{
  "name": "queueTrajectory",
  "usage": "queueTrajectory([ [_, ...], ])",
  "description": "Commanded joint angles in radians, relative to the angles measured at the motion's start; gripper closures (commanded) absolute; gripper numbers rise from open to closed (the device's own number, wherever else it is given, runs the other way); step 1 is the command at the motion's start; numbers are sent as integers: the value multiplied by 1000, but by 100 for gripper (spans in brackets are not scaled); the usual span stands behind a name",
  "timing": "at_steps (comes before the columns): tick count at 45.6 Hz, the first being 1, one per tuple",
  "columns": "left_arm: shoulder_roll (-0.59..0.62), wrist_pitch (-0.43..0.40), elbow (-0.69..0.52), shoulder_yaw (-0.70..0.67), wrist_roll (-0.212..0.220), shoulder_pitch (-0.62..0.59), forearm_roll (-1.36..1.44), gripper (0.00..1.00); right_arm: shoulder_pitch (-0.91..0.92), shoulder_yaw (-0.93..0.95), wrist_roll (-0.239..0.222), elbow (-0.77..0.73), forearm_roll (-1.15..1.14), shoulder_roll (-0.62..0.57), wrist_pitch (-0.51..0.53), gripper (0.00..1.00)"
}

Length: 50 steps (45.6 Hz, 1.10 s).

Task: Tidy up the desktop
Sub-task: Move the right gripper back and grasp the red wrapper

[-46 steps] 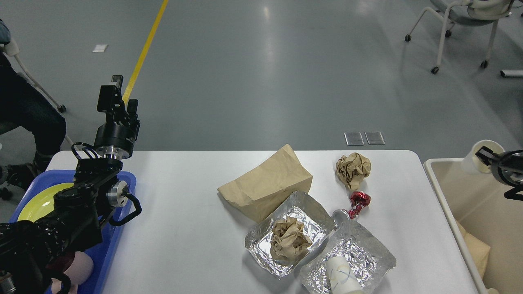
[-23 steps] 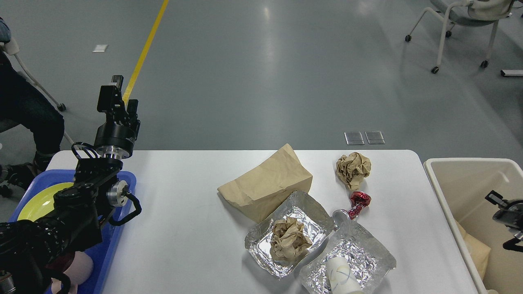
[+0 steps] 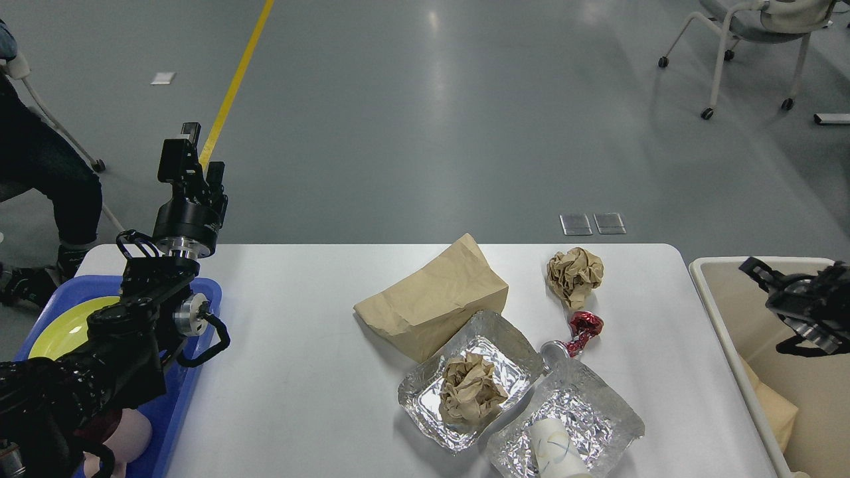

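Note:
The white desktop holds a brown paper bag, a crumpled brown paper ball, a red foil wrapper and two foil trays. The left foil tray holds a crumpled paper ball. The right foil tray holds a white paper cup. My left gripper is raised over the table's far left corner, open and empty. My right gripper is over the beige bin, open and empty.
A blue tray with a yellow plate sits at the table's left edge under my left arm. The beige bin stands beside the table's right edge. A person's legs are at far left, a wheeled chair at back right.
One second ago my right gripper held a white cup over the bin. It dipped into the bin, let the cup go, and has now risen empty. The left arm has not moved.

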Motion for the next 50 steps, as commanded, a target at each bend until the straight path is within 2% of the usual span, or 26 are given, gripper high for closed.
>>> queueTrajectory([
  [1, 0, 0, -1, 0, 0, 0, 0, 3, 130, -35, -1, 105, -1, 6, 34, 0],
  [6, 0, 0, 1, 0, 0, 0, 0, 3, 210, -43, -1, 180, -1, 22, 94, 0],
  [11, 0, 0, 1, 0, 0, 0, 0, 3, 276, -46, -1, 232, -1, 35, 213, 0],
  [19, 0, 0, 1, 0, 0, 0, 0, 3, 438, -84, -1, 326, 1, 38, 481, 0],
  [26, 0, 0, -1, 0, 0, 0, 0, 3, 566, -84, 0, 346, 4, 40, 770, 0],
  [31, 0, 0, -1, 0, 0, 0, 0, 3, 645, -78, 0, 363, 5, 41, 899, 0],
  [39, 0, 0, 1, 0, 0, 0, 0, 3, 641, -80, -1, 377, 4, 72, 890, 0],
  [50, 0, 0, 1, 0, 0, 0, 0, 3, 368, -78, -1, 312, 4, 137, 631, 0],
])
